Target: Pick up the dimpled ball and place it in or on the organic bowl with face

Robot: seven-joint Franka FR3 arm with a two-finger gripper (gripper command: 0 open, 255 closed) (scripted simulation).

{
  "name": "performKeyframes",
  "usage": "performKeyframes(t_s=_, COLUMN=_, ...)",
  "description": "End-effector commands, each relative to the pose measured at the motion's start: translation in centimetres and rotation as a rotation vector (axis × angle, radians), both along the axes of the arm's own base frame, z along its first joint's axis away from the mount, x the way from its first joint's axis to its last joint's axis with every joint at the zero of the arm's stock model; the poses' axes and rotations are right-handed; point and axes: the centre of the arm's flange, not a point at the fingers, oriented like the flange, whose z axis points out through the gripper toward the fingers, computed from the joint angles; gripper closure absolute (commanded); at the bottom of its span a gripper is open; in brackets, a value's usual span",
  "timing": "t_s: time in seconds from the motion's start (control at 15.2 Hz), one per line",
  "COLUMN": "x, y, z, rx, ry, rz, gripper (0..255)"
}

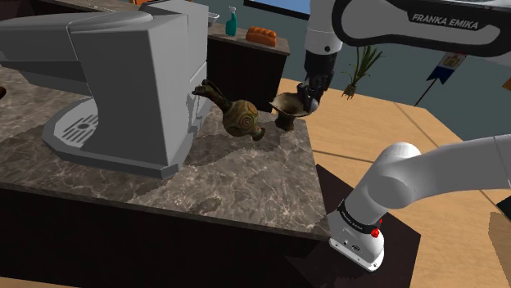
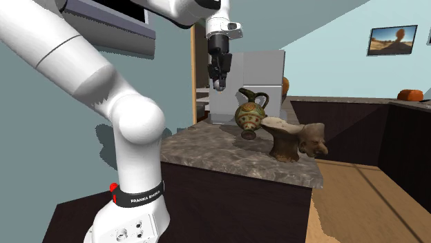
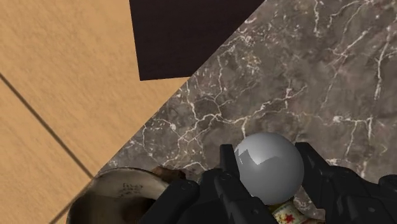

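**Spotter:** Arm [image 2: 83, 76] looms nearest, one big white elbow. What's at the end of it?

**Me:** I've got the gripper [image 2: 218, 81] raised over the counter [image 1: 246, 180], jaws clamped on the ball [image 3: 269, 167]. It's grey, glossy and hard-looking. I'd call it light and slippery, and it would roll away if it got loose. The fingers pinch it across the middle, which is the hold I want.

**Spotter:** And around you?

**Me:** Teal wall [image 2: 331, 62], wood floor [image 1: 368, 131], dark marble counter. On it sit a grey machine [image 1: 123, 74], a jug [image 1: 241, 119], then the bowl [image 1: 288, 105] near the counter's corner.

**Spotter:** Is the ball over the bowl?

**Me:** Not quite. In the wrist view the bowl is just beside the fingers, and the ball hangs above bare marble.
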Motion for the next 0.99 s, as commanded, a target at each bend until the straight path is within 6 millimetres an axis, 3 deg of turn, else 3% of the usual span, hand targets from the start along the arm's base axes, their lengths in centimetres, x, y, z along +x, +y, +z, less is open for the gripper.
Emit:
performKeyframes(t_s=0.0, x=1.6, y=-2.3, z=0.2, rx=-0.001, ry=0.000, rz=0.000, gripper=255)
performKeyframes(t_s=0.92, x=13.1, y=-16.8, z=0.4, rx=-0.001, ry=0.000, rz=0.000, gripper=255)
